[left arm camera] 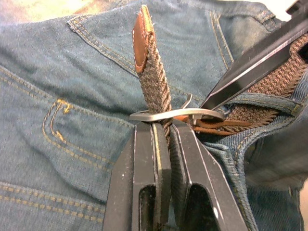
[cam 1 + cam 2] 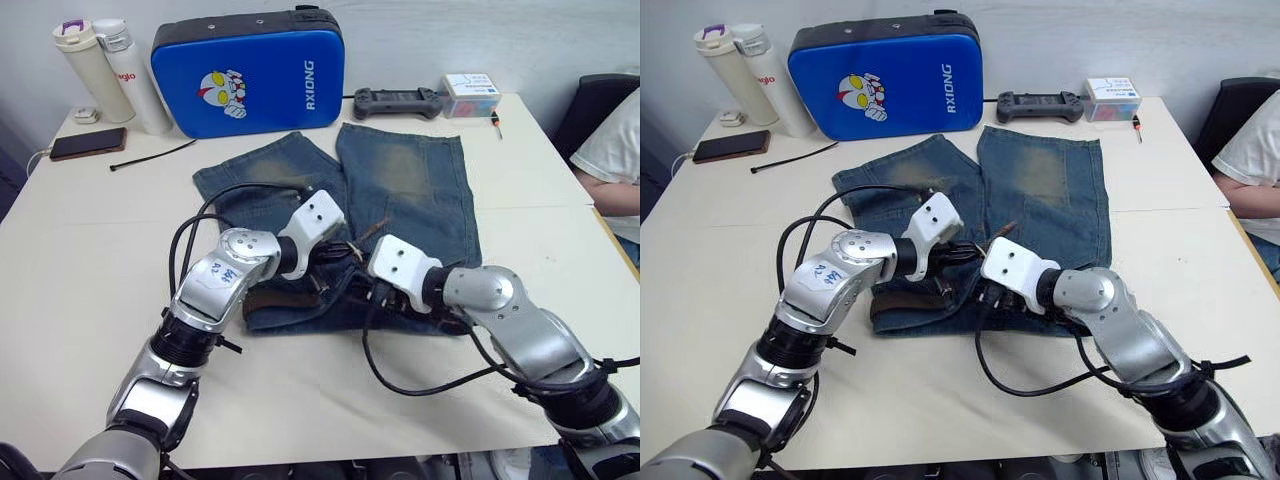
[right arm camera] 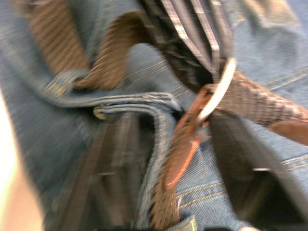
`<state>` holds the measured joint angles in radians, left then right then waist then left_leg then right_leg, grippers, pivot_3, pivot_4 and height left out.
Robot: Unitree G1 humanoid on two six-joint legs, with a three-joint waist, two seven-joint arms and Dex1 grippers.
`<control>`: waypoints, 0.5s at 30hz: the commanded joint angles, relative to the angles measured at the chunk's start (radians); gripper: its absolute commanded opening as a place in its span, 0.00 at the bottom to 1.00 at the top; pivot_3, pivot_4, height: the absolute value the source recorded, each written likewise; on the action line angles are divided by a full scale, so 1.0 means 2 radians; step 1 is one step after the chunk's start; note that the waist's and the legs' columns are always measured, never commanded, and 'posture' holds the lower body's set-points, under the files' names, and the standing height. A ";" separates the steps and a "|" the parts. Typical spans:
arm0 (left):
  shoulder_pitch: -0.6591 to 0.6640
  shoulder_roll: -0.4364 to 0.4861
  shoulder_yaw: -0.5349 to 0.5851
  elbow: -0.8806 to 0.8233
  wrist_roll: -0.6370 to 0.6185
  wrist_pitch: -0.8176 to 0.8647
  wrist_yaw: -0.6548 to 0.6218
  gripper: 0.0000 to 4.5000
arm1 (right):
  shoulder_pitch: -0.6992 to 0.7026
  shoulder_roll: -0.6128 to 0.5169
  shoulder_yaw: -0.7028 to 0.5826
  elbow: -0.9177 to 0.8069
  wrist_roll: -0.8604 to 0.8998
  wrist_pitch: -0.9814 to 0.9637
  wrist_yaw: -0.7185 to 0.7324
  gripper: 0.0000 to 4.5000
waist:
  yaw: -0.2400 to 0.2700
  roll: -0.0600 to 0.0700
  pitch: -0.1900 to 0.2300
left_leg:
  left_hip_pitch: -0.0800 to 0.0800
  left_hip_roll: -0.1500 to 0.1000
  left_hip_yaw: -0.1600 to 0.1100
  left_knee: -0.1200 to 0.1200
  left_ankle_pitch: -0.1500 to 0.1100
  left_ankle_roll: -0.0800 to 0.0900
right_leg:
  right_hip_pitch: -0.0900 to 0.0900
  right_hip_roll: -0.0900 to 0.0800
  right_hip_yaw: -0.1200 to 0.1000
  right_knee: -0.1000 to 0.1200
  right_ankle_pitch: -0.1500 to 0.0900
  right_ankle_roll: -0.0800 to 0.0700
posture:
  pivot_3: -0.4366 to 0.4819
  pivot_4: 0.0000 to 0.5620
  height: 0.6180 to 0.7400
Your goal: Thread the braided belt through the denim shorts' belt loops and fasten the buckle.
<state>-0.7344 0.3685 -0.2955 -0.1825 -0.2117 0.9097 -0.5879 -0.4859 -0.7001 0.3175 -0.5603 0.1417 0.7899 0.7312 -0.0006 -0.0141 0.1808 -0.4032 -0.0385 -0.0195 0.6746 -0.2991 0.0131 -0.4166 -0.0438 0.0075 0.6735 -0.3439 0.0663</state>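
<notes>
Brown braided webbing, the braided belt (image 1: 156,79), is seen clamped between the fingers of the left gripper (image 1: 163,132), its tan leather tip standing up and away from the fingertips, so the strap's long axis runs straight out along the fingers. The tip is already passed through the buckle (image 1: 175,115), whose silver frame lies flat across the strap just at the fingertips; the prong is judged not yet seated. The right gripper (image 3: 192,139) is set close against the buckle from the opposite side, one dark finger touching the frame; those fingers are open, not clenched on anything. The left gripper is thus the nearer to the free end, the right to the frame. The denim shorts (image 2: 400,175) lie flat on the table (image 2: 80,260), waistband toward the robot, belt along it. Counted: one belt, one buckle, one pair of shorts; one of the belt loops (image 1: 262,101) is clearly made out, strap running beneath it.
</notes>
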 commanded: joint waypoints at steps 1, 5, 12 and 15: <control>-0.005 0.001 0.000 -0.016 0.004 -0.013 -0.002 0.00 | -0.008 -0.025 -0.070 -0.042 0.075 0.031 0.057 0.92 | 0.001 0.000 0.000 | 0.000 0.000 0.000 0.000 0.000 0.000 | 0.000 0.000 0.000 0.000 0.000 0.000 | 0.48 0.27 1.00; -0.004 0.003 -0.001 -0.017 0.007 -0.015 -0.003 0.00 | -0.017 -0.053 -0.107 -0.047 0.114 0.046 0.085 0.99 | 0.001 0.000 0.000 | 0.000 0.000 0.000 0.000 0.000 0.000 | 0.000 0.000 0.000 -0.001 0.000 0.000 | 0.48 0.27 1.00; 0.004 0.013 -0.012 -0.034 0.010 -0.022 -0.010 0.00 | -0.075 -0.084 -0.078 0.088 0.007 -0.096 0.060 0.99 | 0.000 0.000 0.000 | 0.000 0.000 0.000 0.000 0.000 0.000 | 0.000 0.000 0.000 -0.002 0.000 0.000 | 0.48 0.27 1.00; 0.006 0.014 -0.015 -0.040 0.008 -0.028 -0.017 0.00 | -0.085 -0.084 -0.048 0.133 -0.039 -0.162 0.058 0.99 | 0.001 0.000 0.000 | 0.000 0.000 0.000 0.000 0.000 0.000 | 0.000 0.000 0.000 -0.002 0.000 0.000 | 0.48 0.27 1.00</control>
<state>-0.7259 0.3937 -0.3226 -0.2021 -0.1966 0.8848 -0.6052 -0.6285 -0.8601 0.1634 -0.3653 0.1692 0.6241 0.8569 0.0005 -0.0141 0.1808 -0.4030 -0.0384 -0.0193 0.6746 -0.2993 0.0136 -0.4160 -0.0440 0.0075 0.6691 -0.3439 0.0663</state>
